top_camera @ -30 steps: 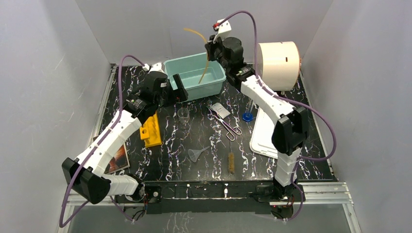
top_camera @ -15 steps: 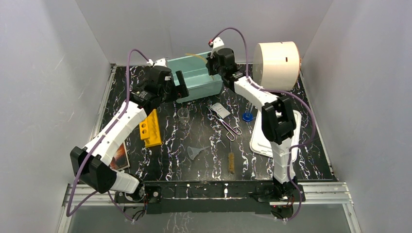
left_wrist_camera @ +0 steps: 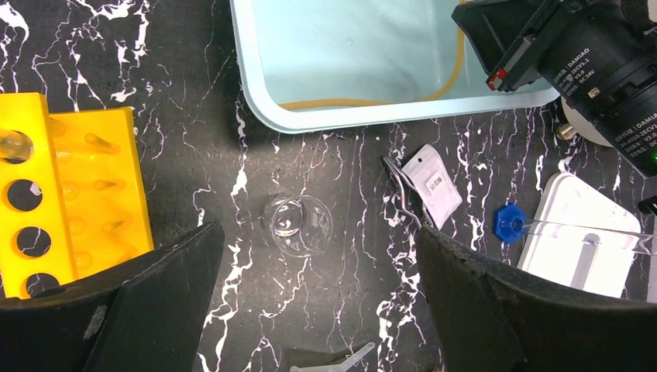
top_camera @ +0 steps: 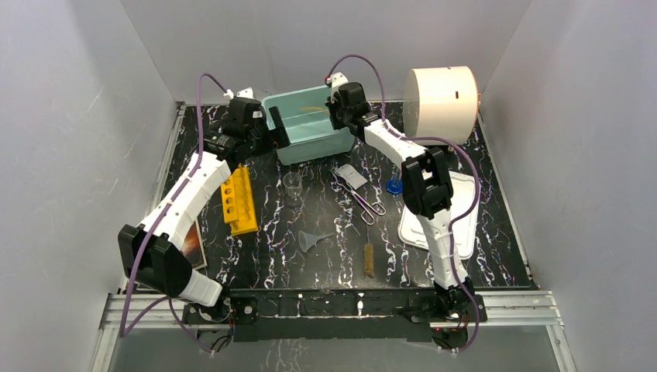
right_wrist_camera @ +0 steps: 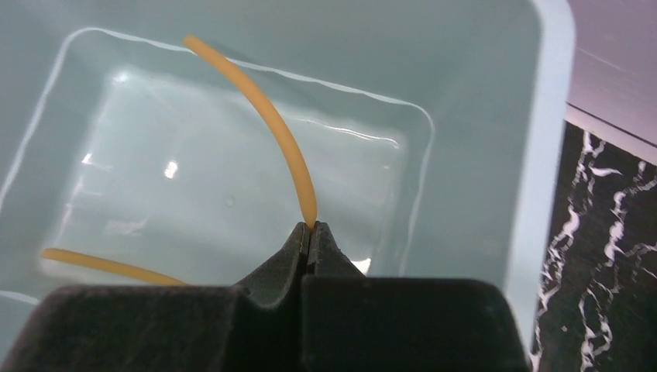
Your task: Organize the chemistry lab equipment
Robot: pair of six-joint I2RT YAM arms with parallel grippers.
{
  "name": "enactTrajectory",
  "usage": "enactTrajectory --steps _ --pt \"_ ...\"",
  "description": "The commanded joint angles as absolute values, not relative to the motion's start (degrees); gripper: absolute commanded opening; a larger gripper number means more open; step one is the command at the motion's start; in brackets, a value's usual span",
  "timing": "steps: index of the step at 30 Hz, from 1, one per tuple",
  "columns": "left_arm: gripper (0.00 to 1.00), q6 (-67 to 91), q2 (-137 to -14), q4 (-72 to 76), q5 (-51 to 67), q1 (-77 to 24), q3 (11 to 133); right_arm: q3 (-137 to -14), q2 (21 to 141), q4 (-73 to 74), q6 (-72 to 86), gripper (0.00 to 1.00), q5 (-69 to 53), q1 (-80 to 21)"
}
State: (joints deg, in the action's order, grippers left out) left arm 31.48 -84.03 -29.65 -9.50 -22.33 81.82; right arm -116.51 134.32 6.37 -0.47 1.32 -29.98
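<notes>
The tan rubber tube (right_wrist_camera: pixel 271 116) curls inside the teal bin (right_wrist_camera: pixel 480 155). My right gripper (right_wrist_camera: pixel 310 227) is shut on the tube's middle, low over the bin's right side (top_camera: pixel 338 108). The tube also shows in the left wrist view (left_wrist_camera: pixel 364 101). My left gripper (left_wrist_camera: pixel 321 252) is open and empty, held above the clear beaker (left_wrist_camera: pixel 298 225), near the bin's left end (top_camera: pixel 273 133). On the table lie the beaker (top_camera: pixel 292 182), metal tongs (top_camera: pixel 358 195), blue cap (top_camera: pixel 395 187), clear funnel (top_camera: pixel 310 240) and brown brush (top_camera: pixel 369 260). A glass tube (left_wrist_camera: pixel 581 232) lies by the blue cap (left_wrist_camera: pixel 509 222).
A yellow rack (top_camera: pixel 240 203) stands left of the beaker. A small white bag (top_camera: pixel 352 174) lies by the tongs. A white tray (top_camera: pixel 434 213) sits at the right, the big white cylinder (top_camera: pixel 443 93) at the back right, a book (top_camera: pixel 190 252) at the front left.
My right gripper has come down from high above the bin and laid the tube into it. My left arm has swung back and left, along the bin's left end.
</notes>
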Motion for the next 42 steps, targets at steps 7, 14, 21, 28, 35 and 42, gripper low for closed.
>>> enactTrajectory --steps 7,14,21,28,35,42 --pt "0.93 30.1 -84.6 -29.2 -6.7 -21.4 82.9 -119.3 131.0 15.1 -1.6 0.00 8.0 -29.3" --pt "0.93 30.0 -84.4 -29.1 -5.9 -21.4 82.5 -123.1 130.0 26.2 4.7 0.00 12.5 -29.4" --pt "0.93 30.2 -83.8 -28.9 -5.4 -21.4 81.8 -125.6 130.7 34.8 12.3 0.00 18.6 -30.0" --pt "0.93 30.4 -83.4 -29.1 -5.0 -21.4 81.6 -128.5 133.8 31.3 9.6 0.00 17.6 -30.1" --pt "0.93 30.5 -83.5 -29.3 -4.8 -21.4 81.6 -134.7 138.6 29.4 6.5 0.18 16.3 -30.1" --pt "0.93 30.1 -84.1 -29.5 -4.6 -21.4 82.5 -137.1 136.7 30.4 8.0 0.38 15.6 -30.0"
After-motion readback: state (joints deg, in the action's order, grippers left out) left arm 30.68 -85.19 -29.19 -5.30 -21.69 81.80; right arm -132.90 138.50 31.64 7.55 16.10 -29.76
